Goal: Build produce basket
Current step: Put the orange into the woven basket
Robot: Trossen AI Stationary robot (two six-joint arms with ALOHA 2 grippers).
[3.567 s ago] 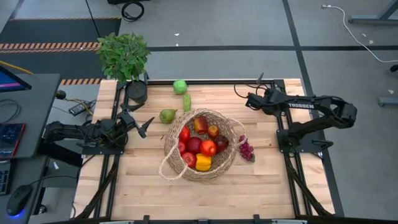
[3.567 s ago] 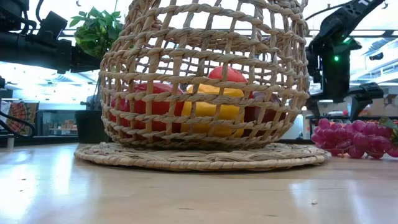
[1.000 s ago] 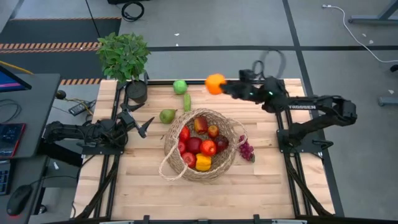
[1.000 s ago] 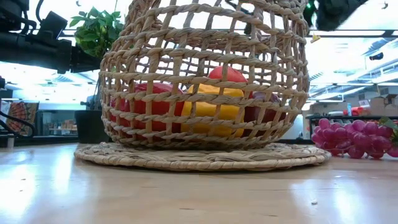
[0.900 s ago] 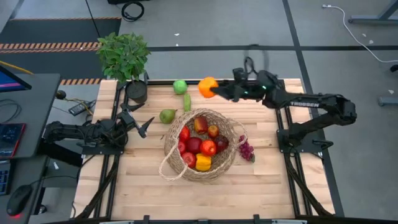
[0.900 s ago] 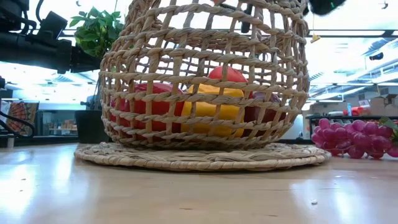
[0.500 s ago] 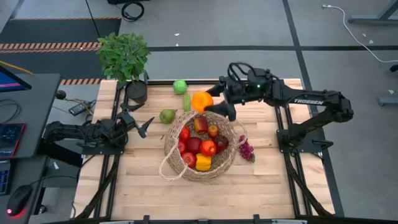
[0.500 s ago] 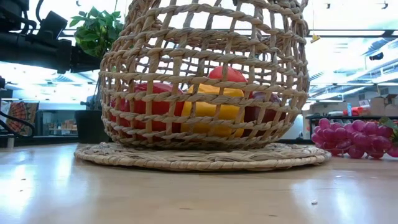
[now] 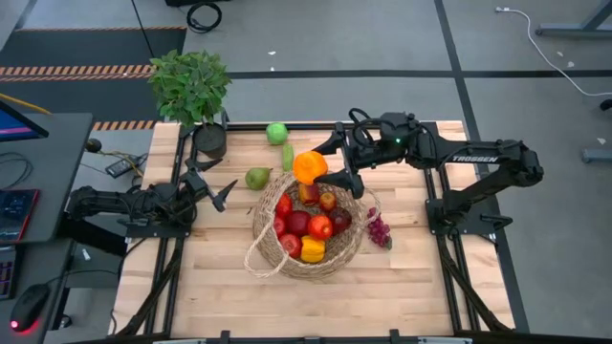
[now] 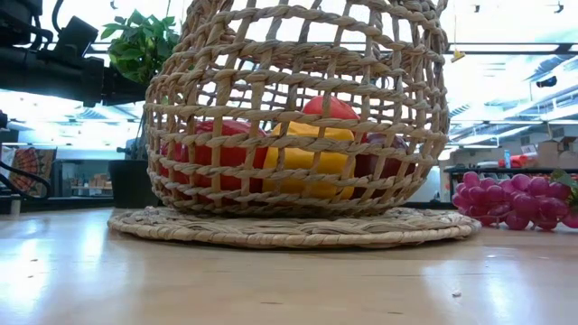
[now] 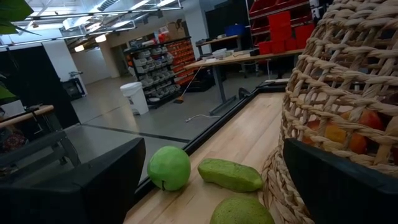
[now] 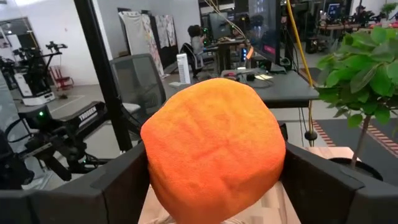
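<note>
The right claw (image 9: 323,169) pinches a round orange fruit (image 9: 309,166) directly above the far rim of the round tan wicker basket (image 9: 268,256); the left claw (image 9: 212,187) waits spread, well apart.

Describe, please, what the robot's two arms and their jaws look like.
Both arms are dark, almost black, and built of jointed segments. The right arm carries white TROSSEN lettering, a small green light near its wrist and looping black cables. The left arm looks much the same. Their jaws are broad, flat, dark fingers.
</note>
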